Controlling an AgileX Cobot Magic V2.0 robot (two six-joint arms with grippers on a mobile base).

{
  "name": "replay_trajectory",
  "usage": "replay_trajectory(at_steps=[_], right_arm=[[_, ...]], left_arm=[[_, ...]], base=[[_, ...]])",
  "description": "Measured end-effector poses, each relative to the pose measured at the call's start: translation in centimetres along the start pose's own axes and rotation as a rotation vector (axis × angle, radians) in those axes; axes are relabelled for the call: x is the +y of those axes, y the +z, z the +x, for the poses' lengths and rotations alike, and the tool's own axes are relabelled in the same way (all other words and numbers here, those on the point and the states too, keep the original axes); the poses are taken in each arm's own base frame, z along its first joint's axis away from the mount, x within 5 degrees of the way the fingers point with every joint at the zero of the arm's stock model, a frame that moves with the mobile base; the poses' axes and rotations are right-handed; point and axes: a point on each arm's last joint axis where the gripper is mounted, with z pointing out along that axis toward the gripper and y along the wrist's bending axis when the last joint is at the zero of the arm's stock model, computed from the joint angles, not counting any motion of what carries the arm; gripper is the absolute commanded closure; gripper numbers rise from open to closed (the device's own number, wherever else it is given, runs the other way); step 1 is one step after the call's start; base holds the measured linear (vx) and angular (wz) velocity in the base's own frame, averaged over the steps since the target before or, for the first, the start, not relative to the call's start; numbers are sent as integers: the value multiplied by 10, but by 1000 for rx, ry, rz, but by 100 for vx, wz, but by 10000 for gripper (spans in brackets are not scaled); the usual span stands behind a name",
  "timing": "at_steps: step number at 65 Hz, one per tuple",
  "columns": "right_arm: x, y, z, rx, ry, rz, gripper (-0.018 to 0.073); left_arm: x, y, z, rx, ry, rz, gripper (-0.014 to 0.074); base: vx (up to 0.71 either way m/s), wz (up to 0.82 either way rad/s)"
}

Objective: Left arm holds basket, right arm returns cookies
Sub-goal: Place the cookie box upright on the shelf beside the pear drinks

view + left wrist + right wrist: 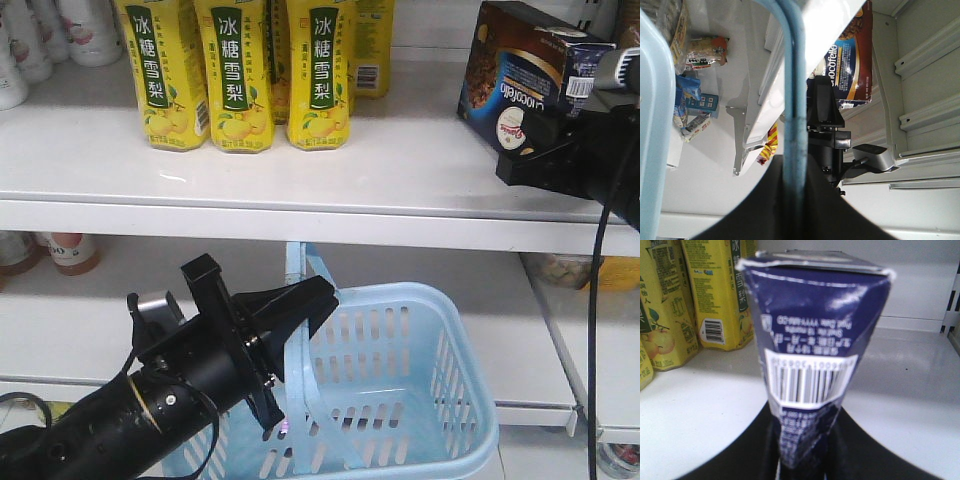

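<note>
The cookies are pinched in the right claw at the right end of the upper shelf. The box is tilted, and its long axis runs from the claw up and back toward the rear of the shelf. In the right wrist view the barcode end faces the camera, and the box looks squeezed narrow where the claw presses it. I cannot tell whether its lower edge already touches the shelf or is just above it.

To the left of the box the shelf is bare as far as the yellow cartons, which stand well apart from it, so there is open room for setting down. I judge the risk is on the right, where the shelf post is near.

The left claw is pressed together on the handle of the basket, below the shelf and well apart from the right arm. The basket looks empty.
</note>
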Motion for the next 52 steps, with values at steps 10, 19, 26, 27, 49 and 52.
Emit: replay_trajectory(at_steps=[10, 19, 26, 27, 49, 52], right_arm=[[0, 0, -1, -6, 0, -1, 508], [0, 0, -1, -7, 0, -1, 349], [0, 0, -1, -7, 0, -1, 202], [0, 0, -1, -7, 0, -1, 183], [0, -6, -6, -31, -1, -2, 70], [0, -10, -9, -41, -2, -1, 73]], left_arm=[[0, 0, 0, 0, 0, 0, 599], [0, 0, 0, 0, 0, 0, 599], [0, 0, 0, 0, 0, 0, 599], [0, 0, 0, 0, 0, 0, 599], [0, 0, 0, 0, 0, 0, 599], [0, 0, 0, 0, 0, 0, 599]], base=[[0, 0], [0, 0], [0, 0], [0, 0], [0, 0], [0, 0]])
